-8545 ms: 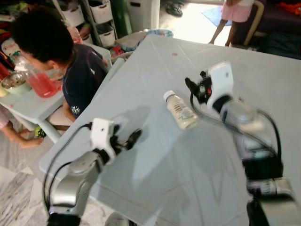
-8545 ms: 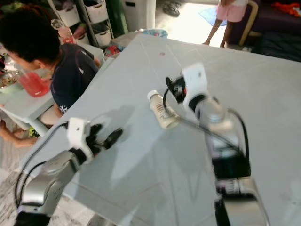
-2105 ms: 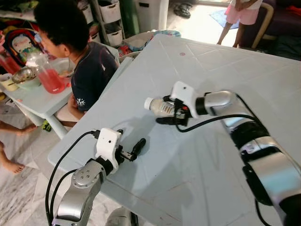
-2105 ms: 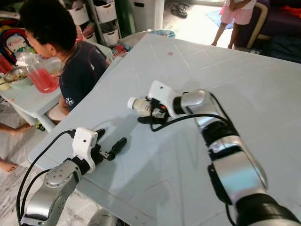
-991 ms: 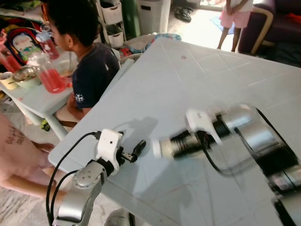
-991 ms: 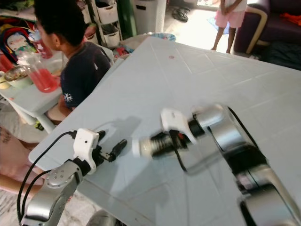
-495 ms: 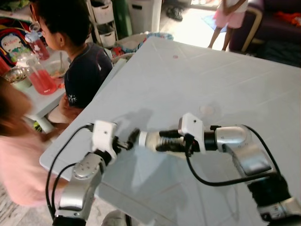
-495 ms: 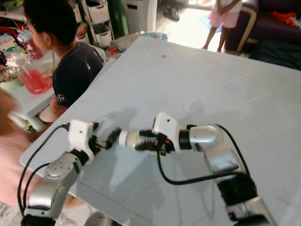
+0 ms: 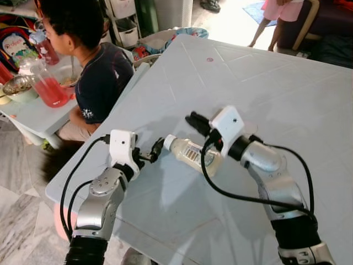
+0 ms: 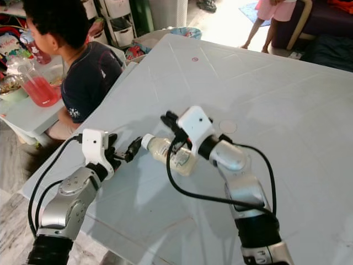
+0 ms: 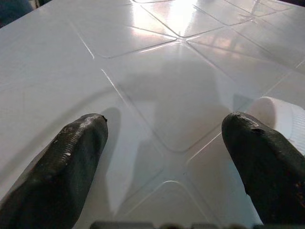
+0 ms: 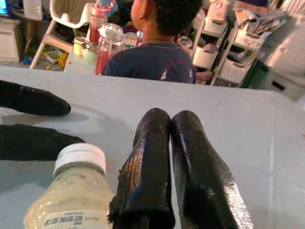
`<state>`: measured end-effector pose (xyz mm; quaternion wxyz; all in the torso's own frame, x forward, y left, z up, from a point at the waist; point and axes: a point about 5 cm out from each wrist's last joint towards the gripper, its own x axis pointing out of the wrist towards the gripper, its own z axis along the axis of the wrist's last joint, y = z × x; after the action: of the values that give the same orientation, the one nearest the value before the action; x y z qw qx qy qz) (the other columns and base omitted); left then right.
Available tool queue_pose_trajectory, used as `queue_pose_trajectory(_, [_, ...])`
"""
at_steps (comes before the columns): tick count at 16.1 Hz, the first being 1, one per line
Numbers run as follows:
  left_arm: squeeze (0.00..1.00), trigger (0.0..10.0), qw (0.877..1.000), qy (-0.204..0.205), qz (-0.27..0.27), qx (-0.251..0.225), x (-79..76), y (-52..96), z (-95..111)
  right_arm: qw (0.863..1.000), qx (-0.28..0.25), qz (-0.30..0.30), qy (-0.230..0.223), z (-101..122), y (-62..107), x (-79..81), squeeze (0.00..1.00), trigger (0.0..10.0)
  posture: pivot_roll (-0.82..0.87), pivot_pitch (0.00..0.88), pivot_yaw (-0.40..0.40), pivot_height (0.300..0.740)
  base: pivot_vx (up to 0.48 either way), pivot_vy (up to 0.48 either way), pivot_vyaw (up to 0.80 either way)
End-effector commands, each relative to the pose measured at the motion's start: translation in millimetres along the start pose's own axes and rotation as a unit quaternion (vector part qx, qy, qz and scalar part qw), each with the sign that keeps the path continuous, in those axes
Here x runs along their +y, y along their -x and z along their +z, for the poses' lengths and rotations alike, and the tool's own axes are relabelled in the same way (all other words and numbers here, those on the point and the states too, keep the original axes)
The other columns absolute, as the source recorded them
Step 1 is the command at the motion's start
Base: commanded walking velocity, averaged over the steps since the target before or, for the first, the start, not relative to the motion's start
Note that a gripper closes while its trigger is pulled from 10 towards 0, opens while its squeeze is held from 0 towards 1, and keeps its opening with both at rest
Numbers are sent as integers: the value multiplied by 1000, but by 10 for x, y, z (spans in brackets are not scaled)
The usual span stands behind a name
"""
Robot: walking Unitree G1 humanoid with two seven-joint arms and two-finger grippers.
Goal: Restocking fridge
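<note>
Bottle (image 9: 193,155) lies flat on pale table (image 9: 309,105), long axis left-right, white cap toward left gripper (image 9: 150,154). Left gripper's fingers spread wide, gripping nothing, cap right at one fingertip (image 11: 259,148). Right gripper (image 9: 194,121) pressed closed, empty, just beyond bottle's far side.

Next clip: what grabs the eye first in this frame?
A clear plastic bottle with a white cap lies on its side on the pale grey table, between the two grippers. The left gripper, jaws open, sits at the cap, and the right gripper, jaws shut, lies beside the bottle. A seated person in a dark shirt is at the table's left edge.
</note>
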<state>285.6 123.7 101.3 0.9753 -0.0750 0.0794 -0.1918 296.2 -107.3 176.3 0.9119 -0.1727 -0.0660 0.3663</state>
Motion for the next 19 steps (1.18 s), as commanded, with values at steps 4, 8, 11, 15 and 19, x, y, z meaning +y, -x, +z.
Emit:
queue_pose_trajectory(4, [0,10000,1000,2,-1,14,17,6,-66,996,52,74,-1,19,35,-24,1000,10000,-56,73,90,740,0,0,0])
queue_pose_trajectory(8, [0,10000,1000,11,-10,25,-16,9,-132,966,112,220,-70,62,395,-114,1000,10000,-73,69,79,740,0,0,0])
queue_pose_trajectory(11, [0,10000,999,14,-25,33,-55,-2,-154,943,189,265,-70,13,606,-313,1000,10000,-81,68,76,740,0,0,0])
queue_pose_trajectory(15, [0,10000,999,14,-36,35,-86,-5,-161,930,238,278,-18,-69,617,-433,1000,10000,-78,65,72,740,0,0,0])
queue_pose_trajectory(19, [0,10000,998,16,-42,34,-143,-21,-162,944,221,245,-13,-132,410,-547,1000,10000,-74,64,73,740,0,0,0])
